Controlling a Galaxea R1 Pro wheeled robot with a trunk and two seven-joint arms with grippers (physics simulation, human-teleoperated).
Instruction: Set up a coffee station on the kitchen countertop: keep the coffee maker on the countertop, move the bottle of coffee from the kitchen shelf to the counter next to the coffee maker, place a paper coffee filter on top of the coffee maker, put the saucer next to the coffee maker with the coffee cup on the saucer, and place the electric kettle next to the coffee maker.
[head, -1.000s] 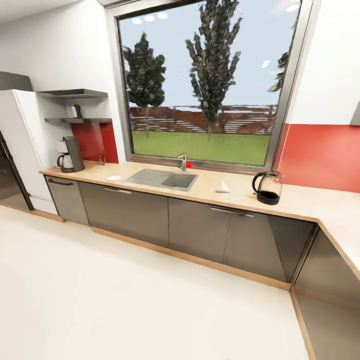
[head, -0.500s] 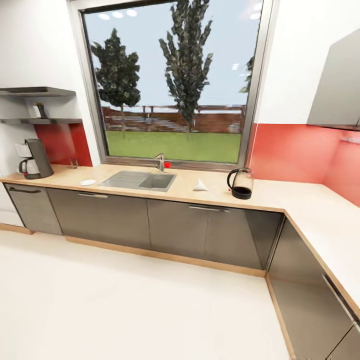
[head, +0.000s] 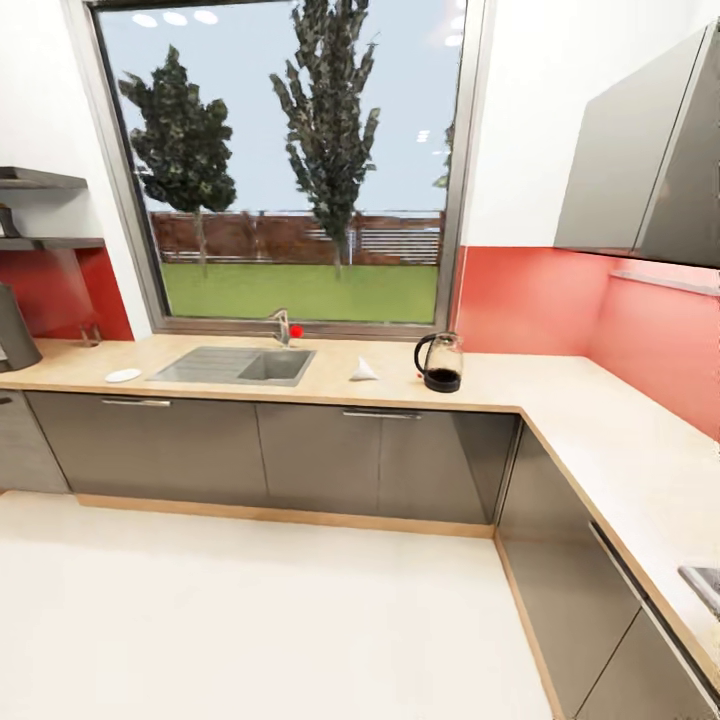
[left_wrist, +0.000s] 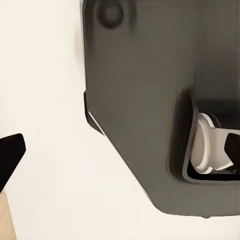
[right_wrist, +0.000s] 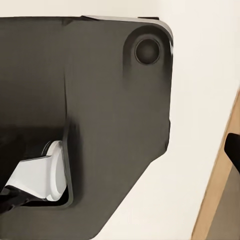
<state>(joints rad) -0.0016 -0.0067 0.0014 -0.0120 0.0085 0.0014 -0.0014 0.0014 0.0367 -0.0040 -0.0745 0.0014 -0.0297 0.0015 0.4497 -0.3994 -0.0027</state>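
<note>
The electric kettle (head: 440, 362) looks rigid, glassy and fragile, best taken by its handle; neither claw's state can be told

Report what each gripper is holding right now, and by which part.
Nothing is held, as far as the wrist views show: each looks down past dark fingertips at the robot's base and the pale floor. The electric kettle and the paper coffee filter sit untouched on the countertop.

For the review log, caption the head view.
Kitchen counter under window: saucer, sink, paper filter, electric kettle.
</note>
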